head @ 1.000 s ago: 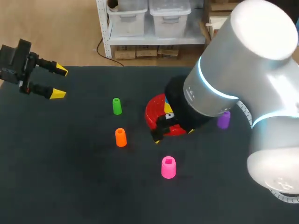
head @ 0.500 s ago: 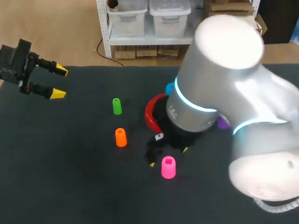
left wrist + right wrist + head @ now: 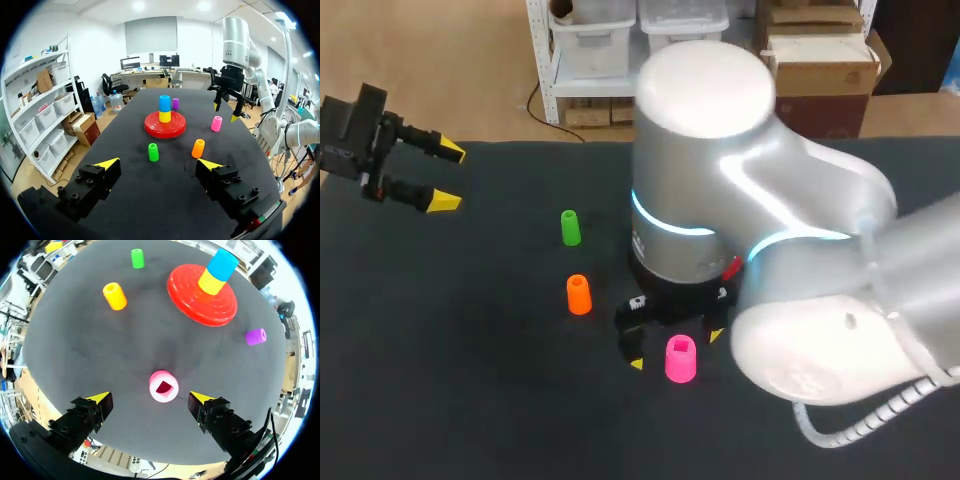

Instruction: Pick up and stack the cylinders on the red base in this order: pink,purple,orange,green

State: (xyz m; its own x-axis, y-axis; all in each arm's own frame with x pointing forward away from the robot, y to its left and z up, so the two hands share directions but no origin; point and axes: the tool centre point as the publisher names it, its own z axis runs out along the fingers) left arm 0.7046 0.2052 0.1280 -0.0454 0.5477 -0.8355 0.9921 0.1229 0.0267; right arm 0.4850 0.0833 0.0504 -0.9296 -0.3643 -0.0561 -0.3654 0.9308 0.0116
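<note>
Dark table point(image 3: 470, 400), seen around the base point(image 3: 192, 302), which bears a yellow cylinder point(image 3: 210, 282) and a blue cylinder point(image 3: 222, 262). The right arm point(image 3: 700, 180) reaches over the base. Its right gripper point(image 3: 150, 398), released, hangs above pink point(image 3: 163, 386) on the robot's side of the base, inside the table edge. Pink stands upright, bore up, between the spread fingers and touching neither. The left gripper point(image 3: 449, 178), also released, sits far left of the base. Purple point(image 3: 255, 336) stands right of the base. Orange point(image 3: 115, 296) and green point(image 3: 137, 258) stand left of it, well apart from pink.
</note>
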